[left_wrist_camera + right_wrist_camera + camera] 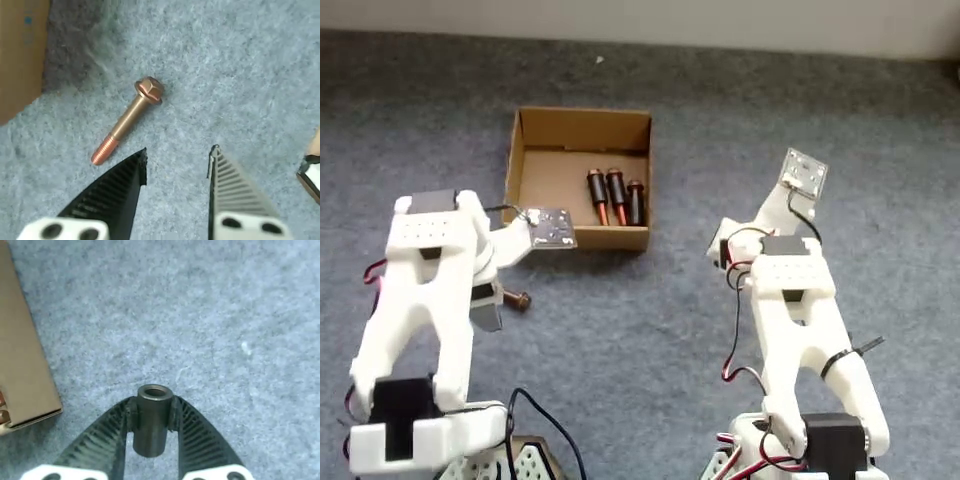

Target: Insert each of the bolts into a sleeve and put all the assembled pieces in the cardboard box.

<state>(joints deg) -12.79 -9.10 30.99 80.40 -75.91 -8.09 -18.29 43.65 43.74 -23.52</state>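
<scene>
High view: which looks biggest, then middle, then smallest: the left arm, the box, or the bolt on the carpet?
1. Left arm, though it's nearer the camera.
2. Box.
3. Bolt, partly hidden by the arm.

A brown cardboard box (556,185) sits in the upper middle of the frame, a little to the left, on the fuzzy grey table (640,340). Its top is open. Three bolts in dark sleeves (616,197) lie side by side in the right part of the box. The white left arm (425,290) is in the lower left, and its far end is just beside the box's lower wall. One loose bolt (518,298) lies on the table below the box, right next to this arm. The white right arm (800,310) is in the lower right, well apart from the box. Red and black wires (732,340) hang along it.
</scene>
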